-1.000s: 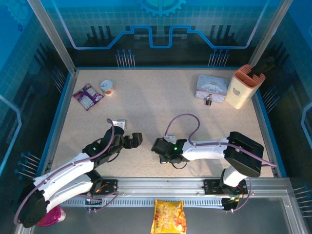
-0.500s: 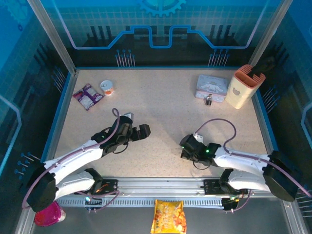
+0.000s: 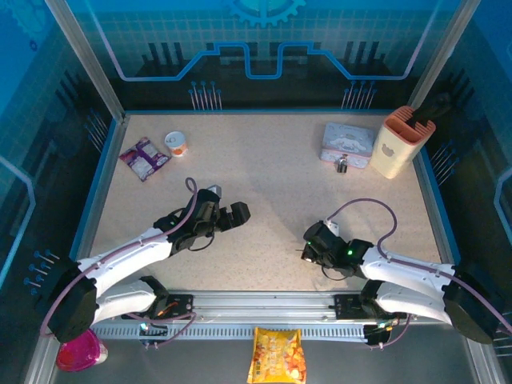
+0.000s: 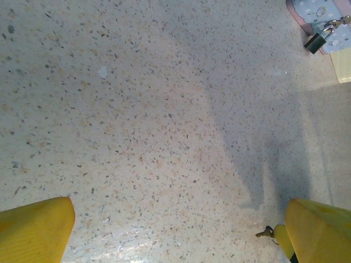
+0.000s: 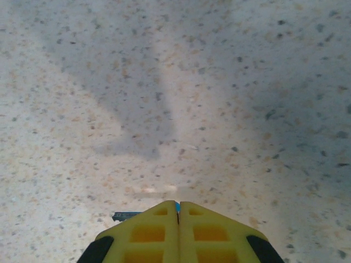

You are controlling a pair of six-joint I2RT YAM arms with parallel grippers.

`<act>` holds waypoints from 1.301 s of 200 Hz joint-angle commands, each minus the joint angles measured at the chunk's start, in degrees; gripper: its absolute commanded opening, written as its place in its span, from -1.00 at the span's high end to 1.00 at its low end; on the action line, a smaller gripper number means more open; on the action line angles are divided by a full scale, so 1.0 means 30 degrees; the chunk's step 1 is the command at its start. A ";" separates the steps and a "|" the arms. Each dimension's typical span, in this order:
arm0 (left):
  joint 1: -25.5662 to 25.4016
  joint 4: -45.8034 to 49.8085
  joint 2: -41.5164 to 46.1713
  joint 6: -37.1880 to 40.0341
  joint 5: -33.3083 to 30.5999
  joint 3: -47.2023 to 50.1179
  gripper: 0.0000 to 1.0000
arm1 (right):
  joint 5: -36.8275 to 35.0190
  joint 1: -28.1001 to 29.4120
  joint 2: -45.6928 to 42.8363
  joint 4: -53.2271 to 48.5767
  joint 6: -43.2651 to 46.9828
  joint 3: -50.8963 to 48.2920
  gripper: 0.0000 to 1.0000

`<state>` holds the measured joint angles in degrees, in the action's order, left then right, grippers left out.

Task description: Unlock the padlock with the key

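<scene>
Fingertips of the right gripper (image 5: 178, 204) pressed together on the key (image 5: 125, 216), whose end juts sideways from them, low over the near table (image 3: 280, 160); left gripper (image 3: 240, 213) nearby, jaws spread wide; padlock (image 4: 314, 41) well apart at the far right, against the tin box (image 3: 348, 142)

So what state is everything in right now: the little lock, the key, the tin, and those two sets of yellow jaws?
Small dark padlock with a metal shackle: shackle closed, hanging on the tin's clasp.
Pale blue cartoon tin box: lid shut.
Slim dark metal key: pinched in the right arm's jaws, sticking out sideways.
Left arm's jaws: wide open, nothing between them.
Right arm's jaws: shut on the key.
</scene>
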<state>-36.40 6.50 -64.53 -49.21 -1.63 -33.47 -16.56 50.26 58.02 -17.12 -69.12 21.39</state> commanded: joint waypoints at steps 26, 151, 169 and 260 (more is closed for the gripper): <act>-0.0384 -0.2223 -0.0326 -0.1375 0.2116 0.0103 -0.96 | -0.0005 0.0265 -0.2223 0.2274 -0.0423 -0.0330 1.00; -0.3012 -0.6279 -0.1233 -0.5944 0.1524 -0.0391 -0.50 | -0.7067 0.4164 -0.3724 0.8072 -0.6160 -0.1677 1.00; -0.3172 -0.6732 -0.1851 -0.6242 0.1909 -0.0853 -0.41 | -0.7297 0.4165 -0.3751 0.8971 -0.5938 -0.1683 1.00; -0.4729 -0.6459 -0.3761 -0.6450 0.1945 -0.2677 -0.09 | -0.8014 0.4688 -0.3470 1.0288 -0.5582 -0.1568 1.00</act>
<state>-49.39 -13.37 -74.52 -67.68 3.97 -39.33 -36.86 63.20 48.23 11.29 -85.71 16.88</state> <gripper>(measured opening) 0.547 0.061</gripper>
